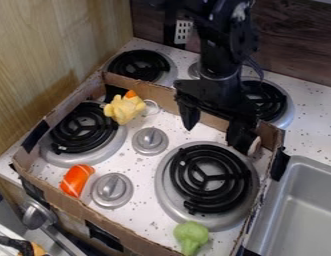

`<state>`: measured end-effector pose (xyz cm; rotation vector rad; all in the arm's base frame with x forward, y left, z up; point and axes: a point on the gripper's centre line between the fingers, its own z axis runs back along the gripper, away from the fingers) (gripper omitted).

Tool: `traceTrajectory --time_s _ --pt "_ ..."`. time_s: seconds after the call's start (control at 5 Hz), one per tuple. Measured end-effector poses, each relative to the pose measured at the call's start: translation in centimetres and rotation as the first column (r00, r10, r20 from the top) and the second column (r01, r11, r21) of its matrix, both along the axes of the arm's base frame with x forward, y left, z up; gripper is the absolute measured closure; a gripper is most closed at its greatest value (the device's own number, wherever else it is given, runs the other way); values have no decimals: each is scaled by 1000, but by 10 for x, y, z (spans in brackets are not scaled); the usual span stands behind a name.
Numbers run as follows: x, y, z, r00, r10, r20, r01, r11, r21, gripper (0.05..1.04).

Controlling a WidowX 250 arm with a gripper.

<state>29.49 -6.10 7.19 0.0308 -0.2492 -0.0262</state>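
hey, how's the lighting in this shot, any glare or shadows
In the camera view, a soft shadow darkens the lower wood panel; mild highlights show on the near silver knob and the large burner pan; the black gripper is dark, with little shading visible.

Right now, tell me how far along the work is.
Nothing looks clearly finished: a lumpy yellow toy, a white-striped orange toy and green toy broccoli lie inside the brown cardboard border. The open black end effector holds nothing visible. Left, apparently: all three, none gripped.

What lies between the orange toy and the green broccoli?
In the camera view: a silver knob by the orange toy, then speckled white stovetop to the green broccoli.
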Motion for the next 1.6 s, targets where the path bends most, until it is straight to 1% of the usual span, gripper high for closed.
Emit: traceTrajectory --time_s 0.2,0.4,0.6,0.8,1.0,1.2,1.4,1.6 --pt "-8 2 8 1000 13 -23 -13 1000 2 85" --pt "-15 15 15 993 28 -118 -32 999 -31 85" --pt "-17 37 24 982 21 -190 -35 997 -72 85" --pt "-18 54 24 980 -6 -198 -10 997 -78 85" --pt "-18 66 21 982 -11 -188 -4 997 -79 85" --pt "-24 72 21 986 -13 -168 0 997 -77 85" --pt "-29 76 17 985 -14 -170 0 997 -78 85" --pt "-35 76 19 989 7 -148 -17 997 -69 85"
